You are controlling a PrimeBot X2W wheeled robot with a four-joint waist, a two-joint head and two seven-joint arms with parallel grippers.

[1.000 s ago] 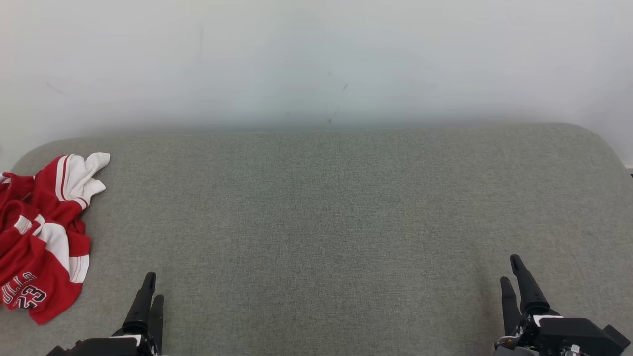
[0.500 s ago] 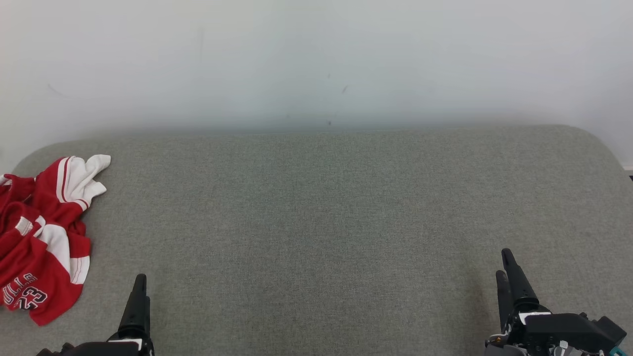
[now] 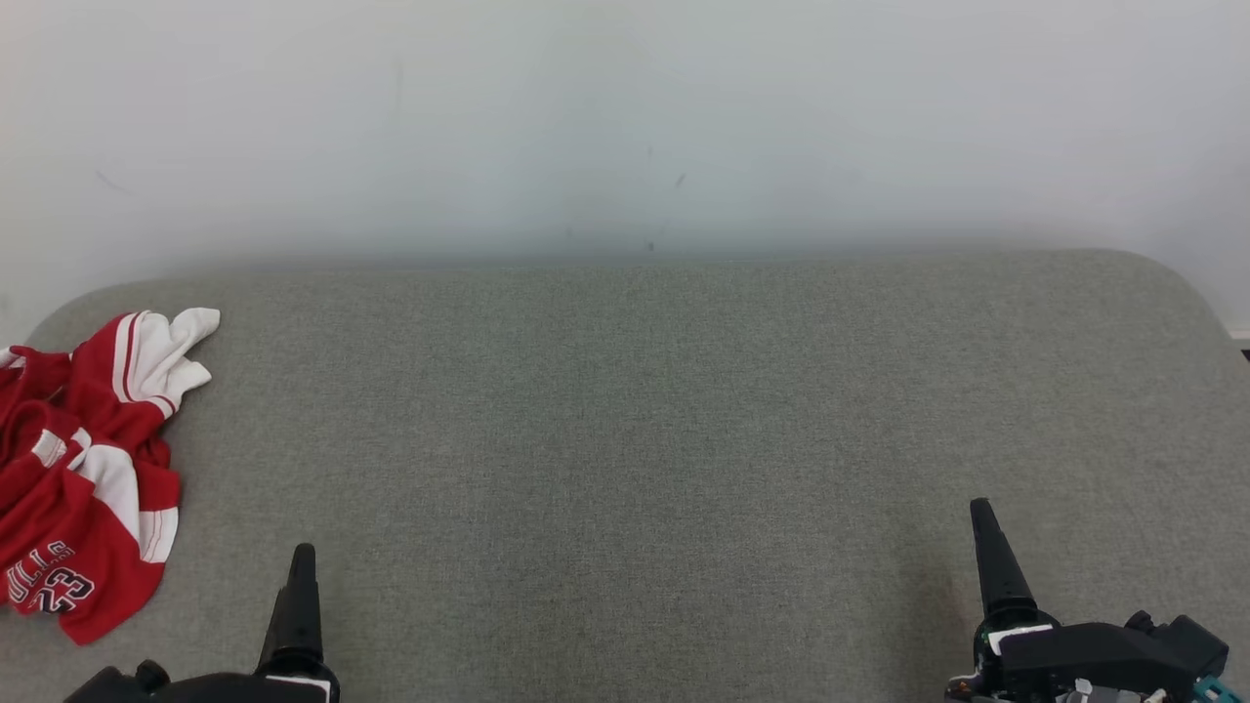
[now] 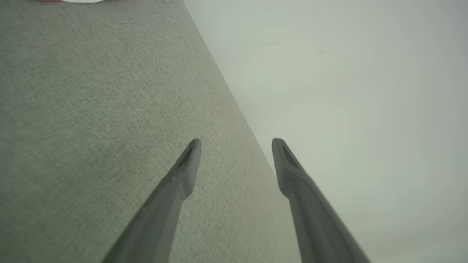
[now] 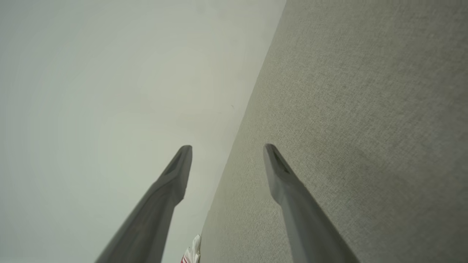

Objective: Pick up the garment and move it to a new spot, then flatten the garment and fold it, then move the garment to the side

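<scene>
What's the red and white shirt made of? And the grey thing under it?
The shirt looks like thin, soft jersey cloth: it crumples in loose folds. The grey surface seems woven upholstery fabric, matte, with a fine weave showing up close.

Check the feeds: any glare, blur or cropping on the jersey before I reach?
Head view: soft even light, no glare; jersey sharp but cropped by the left edge. Left wrist view: tilted, jersey just a sliver at the top edge. Right wrist view: tilted, jersey a blurred scrap at the bottom edge.
</scene>
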